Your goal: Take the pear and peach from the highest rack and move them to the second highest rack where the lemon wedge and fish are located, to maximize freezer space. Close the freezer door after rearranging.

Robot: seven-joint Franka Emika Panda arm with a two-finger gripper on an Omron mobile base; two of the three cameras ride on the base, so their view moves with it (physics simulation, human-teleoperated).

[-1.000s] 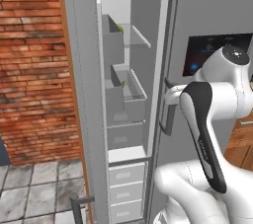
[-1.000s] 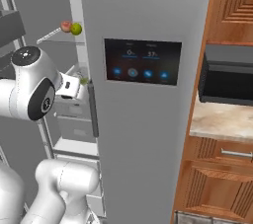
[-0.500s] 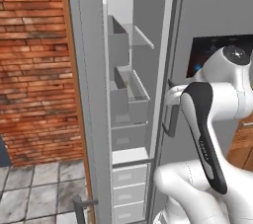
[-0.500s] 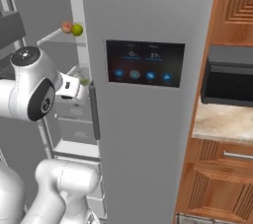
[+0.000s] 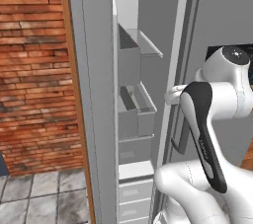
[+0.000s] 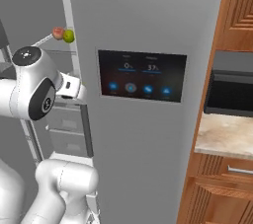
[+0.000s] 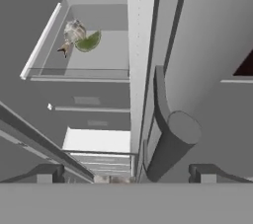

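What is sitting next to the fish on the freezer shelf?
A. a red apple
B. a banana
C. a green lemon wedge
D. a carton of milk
C: in the hand view a green lemon wedge lies right beside the small fish on the same shelf, and nothing else is with them.

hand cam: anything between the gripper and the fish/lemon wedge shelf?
Open gripper to fish and lemon wedge: bare rack fronts, one white shelf. The door handle sits right, beside that line.
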